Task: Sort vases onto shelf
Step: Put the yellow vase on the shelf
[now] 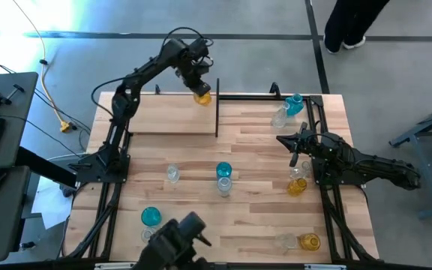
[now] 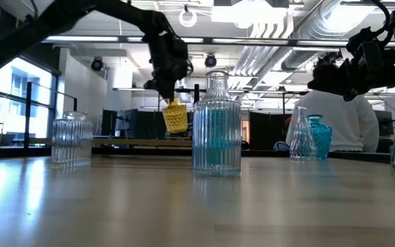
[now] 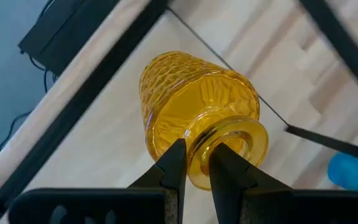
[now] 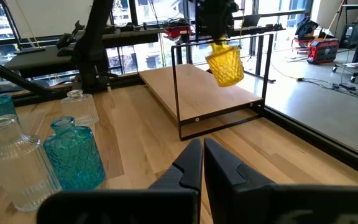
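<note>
An amber-yellow vase (image 1: pixel 202 95) (image 4: pixel 224 64) hangs from my left gripper (image 3: pixel 197 171) (image 1: pixel 199 84), which is shut on it above the right end of the shelf (image 1: pixel 171 112) (image 4: pixel 191 87), near the table's far edge. The shelf is a light-wood plank on a black frame. Teal, clear and amber vases stand on the tabletop: a teal one (image 1: pixel 223 171) mid-table, a clear one (image 1: pixel 172 174) to its left, a teal one (image 1: pixel 295 103) at the far right. My right gripper (image 4: pixel 197 163) (image 1: pixel 295 148) waits shut at the table's right side. My left gripper pinches the rim of the yellow vase's neck (image 3: pixel 199 173) between its two fingers. One finger (image 3: pixel 225 163) seems to reach into the mouth, the other (image 3: pixel 174 163) lies outside. The fingers come from above, pointing steeply down. The vase hangs below them, tilted, clear of the shelf.
More vases stand near the right arm (image 1: pixel 297 186) and along the near edge (image 1: pixel 150 217) (image 1: pixel 310 241). The shelf's black posts and rail (image 1: pixel 217 112) stand beside the hanging vase. A person (image 2: pixel 348 116) sits beyond the table.
</note>
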